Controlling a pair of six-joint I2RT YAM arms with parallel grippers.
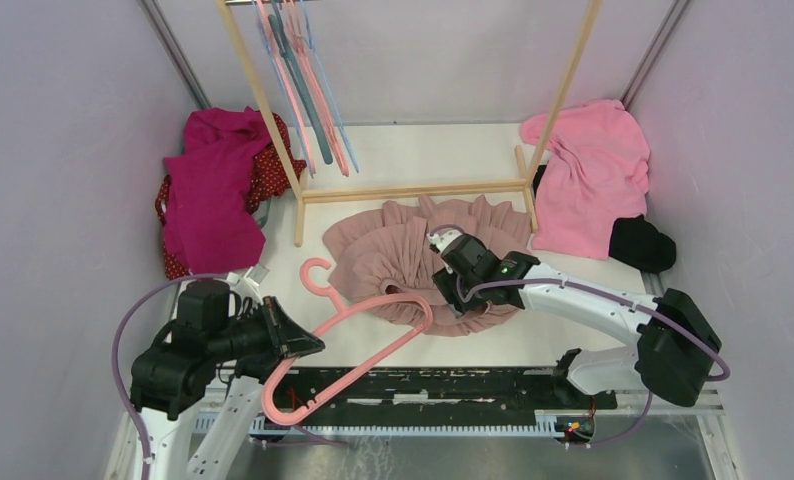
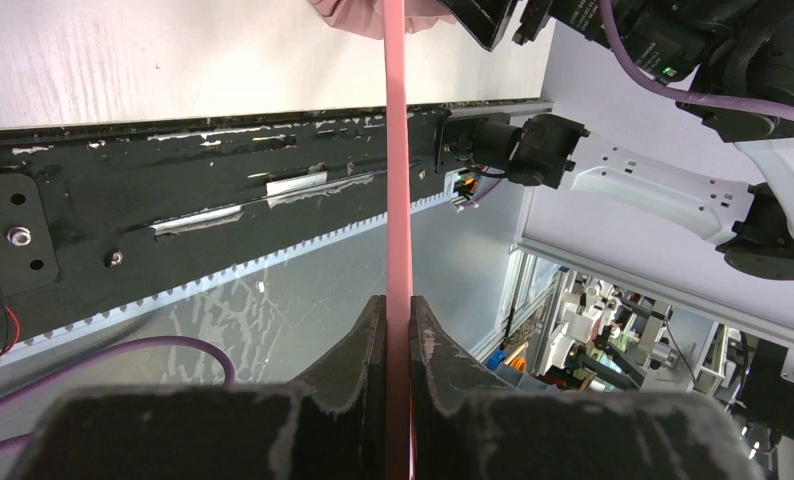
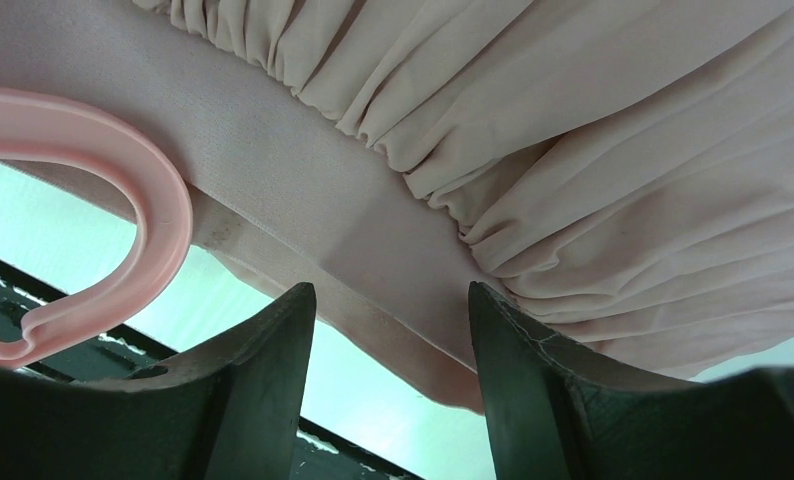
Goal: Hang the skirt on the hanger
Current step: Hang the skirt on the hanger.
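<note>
Skirt (image 1: 403,250): dusty pink, plain. Hanger (image 2: 397,200): coral pink, plain. Desk (image 1: 423,155): white. Garment (image 1: 213,185) at left: magenta, lying over red cloth (image 1: 271,175) with small white dots. Garment (image 1: 593,170) at right: bright pink. Cloth (image 1: 641,243) beside it: black. Rack (image 1: 413,190): pale wood. Hung hangers (image 1: 308,100): pink, light blue, teal. Cables (image 1: 123,330): purple.

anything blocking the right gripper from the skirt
Nothing visible. The waistband of the dusty-pink pleated fabric skirt lies directly in front of the open right gripper; the pink plastic hanger curves off to one side.

hanger (image 1: 345,310) left of skirt (image 1: 403,250), rack (image 1: 413,190) behind
</note>
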